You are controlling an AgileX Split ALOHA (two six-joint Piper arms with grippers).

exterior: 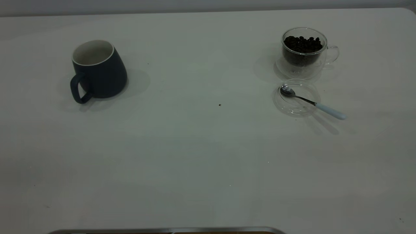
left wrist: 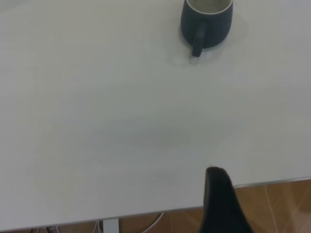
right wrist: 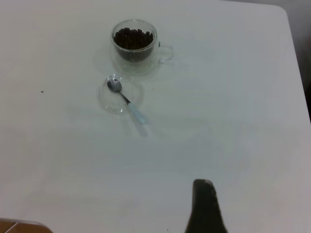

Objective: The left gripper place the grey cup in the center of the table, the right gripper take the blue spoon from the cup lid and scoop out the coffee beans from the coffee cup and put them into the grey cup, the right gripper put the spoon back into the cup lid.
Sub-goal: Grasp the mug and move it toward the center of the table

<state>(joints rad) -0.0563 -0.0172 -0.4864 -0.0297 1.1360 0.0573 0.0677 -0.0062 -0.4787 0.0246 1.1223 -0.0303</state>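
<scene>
One grey cup [exterior: 99, 70] stands upright at the left of the white table [exterior: 195, 156], its handle turned toward the near edge. Well apart, at the right, one coffee cup [exterior: 305, 52] holds the coffee beans [exterior: 303, 44]. Just in front of it lies one cup lid [exterior: 296, 97], with one blue spoon [exterior: 312, 102] resting bowl-in, its handle jutting over the rim. One finger [left wrist: 221, 201] of the left gripper and one finger [right wrist: 204, 206] of the right gripper show near the table's edge; whether either gripper is released or clenched cannot be told.

Grey cup on the white table, seen from the left wrist.
The grey cup [left wrist: 206, 24] stands upright near the table's [left wrist: 107, 121] far edge, its handle turned toward the near edge. One dark finger of the left gripper [left wrist: 221, 199] shows over the near edge, well apart from the cup.
</scene>
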